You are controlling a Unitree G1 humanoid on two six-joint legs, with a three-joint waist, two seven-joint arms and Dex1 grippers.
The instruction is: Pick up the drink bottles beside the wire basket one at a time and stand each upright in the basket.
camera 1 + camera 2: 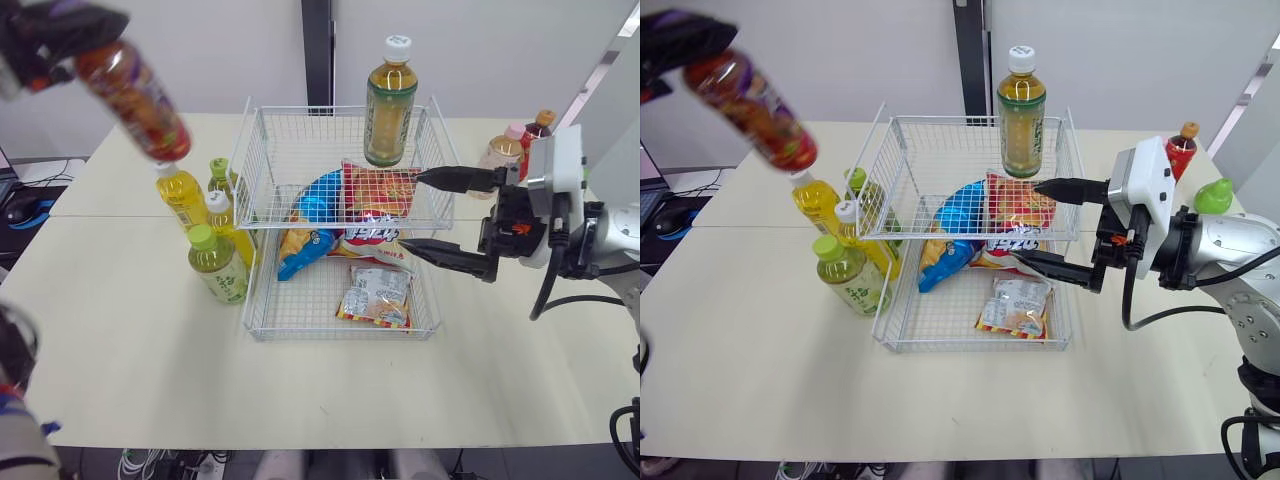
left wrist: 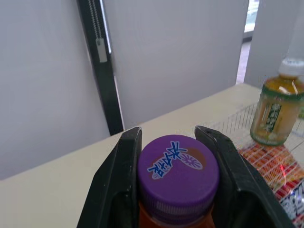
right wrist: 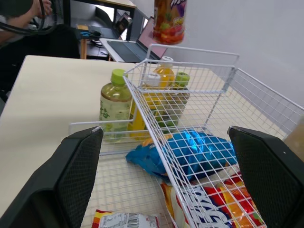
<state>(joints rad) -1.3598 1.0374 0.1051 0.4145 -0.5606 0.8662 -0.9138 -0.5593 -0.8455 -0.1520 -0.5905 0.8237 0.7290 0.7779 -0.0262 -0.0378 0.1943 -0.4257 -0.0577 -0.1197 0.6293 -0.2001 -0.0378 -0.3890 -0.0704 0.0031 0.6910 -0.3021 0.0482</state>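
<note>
The red drink bottle (image 1: pixel 135 100) hangs from my left claw (image 2: pixel 168 137), whose two fingers are closed on either side of the purple cap (image 2: pixel 178 166). That is the whole grip: I see nothing holding the body. It is raised high off the table (image 1: pixel 120 350), to the left of the wire basket (image 1: pixel 262 160), and tilted with its base pointing toward the basket.

My first worry is that hold. A full bottle pinched only at the cap may pivot or slip when I swing it, I judge. If it drops here it falls toward the yellow bottle (image 1: pixel 182 195) and the green-capped tea bottle (image 1: pixel 218 265), which stand close together just beside the basket's left wall.

The next risk is the basket wall. If I come across too low with the bottle tilted, its base could catch the wire and twist in the fingers.

Inside the upper basket, the floor is mostly bare. A blue snack bag (image 1: pixel 315 215), a red snack bag (image 1: pixel 378 190) and a small packet (image 1: pixel 375 298) lie in the tier below. A bottle set down on a bag would probably lean or topple on release.

The tall tea bottle (image 1: pixel 388 105) stands upright at the far right corner, and a careless pass could knock it over. My right claw (image 1: pixel 415 212) is wide open and empty at the basket's right side, with its fingertips reaching over the wire. I judge it narrows the room on that side.
</note>
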